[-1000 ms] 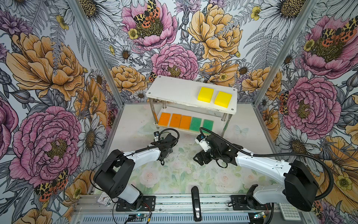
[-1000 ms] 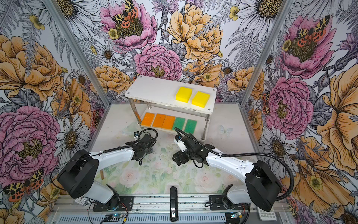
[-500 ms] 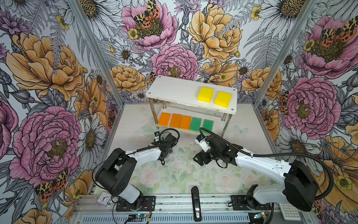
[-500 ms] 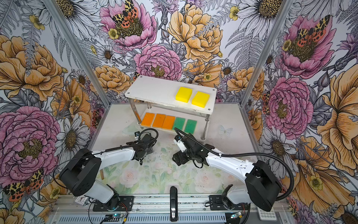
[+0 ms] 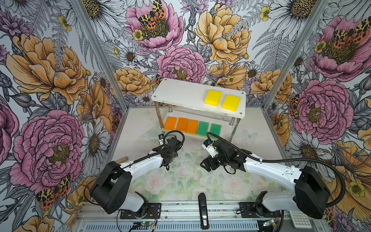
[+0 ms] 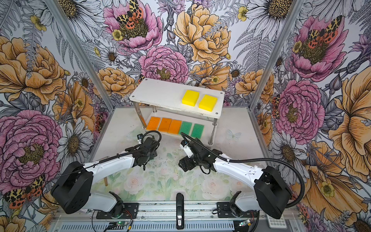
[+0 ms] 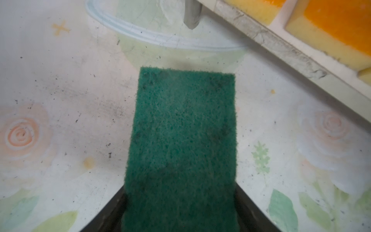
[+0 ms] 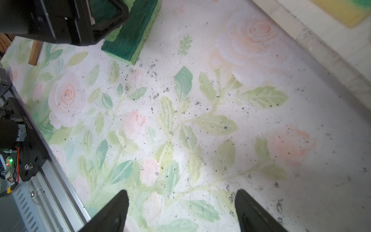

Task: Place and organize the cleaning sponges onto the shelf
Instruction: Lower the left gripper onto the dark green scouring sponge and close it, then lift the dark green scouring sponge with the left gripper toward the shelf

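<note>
Now the left arm (image 5: 144, 162) has risen a little over the last moment, and its jaws have drawn in; in the left wrist view they sit against both long sides of a dark green sponge (image 7: 181, 140), with no gap showing, so the pick looks just made. That sponge lies flat on top of another green sponge, just in front of the shelf's lower board (image 7: 281, 50) and not yet lifted, as far as I can tell. The right jaws hang well apart above bare counter near the middle, holding nothing.

On the shelf (image 5: 180, 94), two yellow sponges (image 5: 213, 97) sit side by side at the right end of the top board; below, three orange sponges (image 5: 181, 125) and two light green sponges (image 5: 202, 128) form one neat row.

I judge the task far along; the fresh grip means the next move is a lift and a carry to the shelf, probably the top board's free left part; a second dark sponge lies under this one.
</note>
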